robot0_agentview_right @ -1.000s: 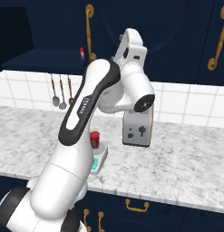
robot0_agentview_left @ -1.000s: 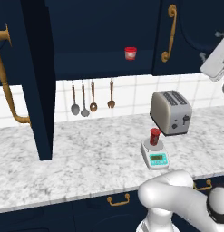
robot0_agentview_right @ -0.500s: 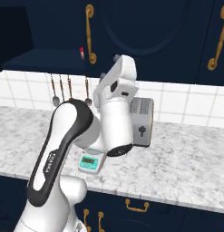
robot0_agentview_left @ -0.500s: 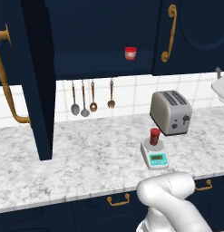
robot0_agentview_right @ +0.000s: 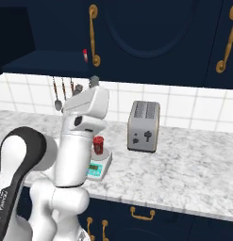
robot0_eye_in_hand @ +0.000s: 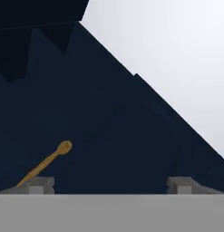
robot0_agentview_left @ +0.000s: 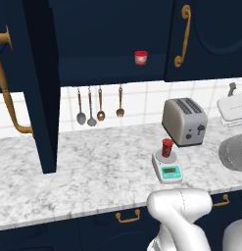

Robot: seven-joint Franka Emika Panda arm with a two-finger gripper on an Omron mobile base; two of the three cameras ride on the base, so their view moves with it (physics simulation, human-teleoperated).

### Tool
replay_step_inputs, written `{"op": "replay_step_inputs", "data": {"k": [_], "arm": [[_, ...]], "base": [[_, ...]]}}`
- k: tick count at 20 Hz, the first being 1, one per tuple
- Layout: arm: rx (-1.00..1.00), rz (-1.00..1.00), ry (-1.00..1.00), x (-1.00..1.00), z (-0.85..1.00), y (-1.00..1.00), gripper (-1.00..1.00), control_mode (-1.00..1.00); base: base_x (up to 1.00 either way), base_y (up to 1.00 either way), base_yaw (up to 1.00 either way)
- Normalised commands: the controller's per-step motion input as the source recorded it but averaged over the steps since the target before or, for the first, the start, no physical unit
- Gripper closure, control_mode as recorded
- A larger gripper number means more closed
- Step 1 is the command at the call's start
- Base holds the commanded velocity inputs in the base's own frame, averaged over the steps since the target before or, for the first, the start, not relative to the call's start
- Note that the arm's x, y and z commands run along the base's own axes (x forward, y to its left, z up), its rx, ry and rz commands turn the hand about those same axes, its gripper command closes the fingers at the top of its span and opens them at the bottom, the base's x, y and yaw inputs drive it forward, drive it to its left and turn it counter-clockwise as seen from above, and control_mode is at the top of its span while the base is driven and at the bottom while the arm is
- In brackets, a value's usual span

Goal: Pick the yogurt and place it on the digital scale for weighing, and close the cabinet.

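Your gripper (robot0_eye_in_hand: 110,183): fingers spread wide, nothing between, facing a navy cabinet (robot0_eye_in_hand: 113,136) panel | yogurt (robot0_agentview_left: 167,147) stands upright on the digital scale (robot0_agentview_left: 167,169), beside the toaster (robot0_agentview_left: 184,121) | left cabinet door (robot0_agentview_left: 36,88) hangs open.

The yogurt (robot0_agentview_left: 167,147) stands upright on the digital scale (robot0_agentview_left: 167,168) — toaster (robot0_agentview_left: 184,121) just behind; the cabinet (robot0_agentview_left: 38,88) door hangs open at left.

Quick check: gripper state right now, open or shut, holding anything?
Gripper: open, fingers spread wide, nothing between them; it faces a navy cabinet door.
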Motion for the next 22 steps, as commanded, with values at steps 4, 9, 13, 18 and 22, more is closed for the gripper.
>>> {"op": "replay_step_inputs", "data": {"k": [4,9,13,18,22], "arm": [[-0.01,-0.05,-0.3,-0.92,-0.09,0.94,-1.0,-1.0],[-0.06,-0.04,0.01,-1.0,0.01,0.83,-1.0,-1.0],[-0.15,0.0,0.15,-1.0,0.06,0.41,-1.0,-1.0],[-0.02,0.0,0.01,-1.0,0.2,-0.19,-1.0,-1.0],[-0.02,0.01,-0.04,-1.0,0.18,-0.32,-1.0,-1.0]], "base": [[0.0,0.0,0.0],[0.0,0.0,0.0],[0.0,0.0,0.0],[0.0,0.0,0.0],[0.0,0.0,0.0]]}}
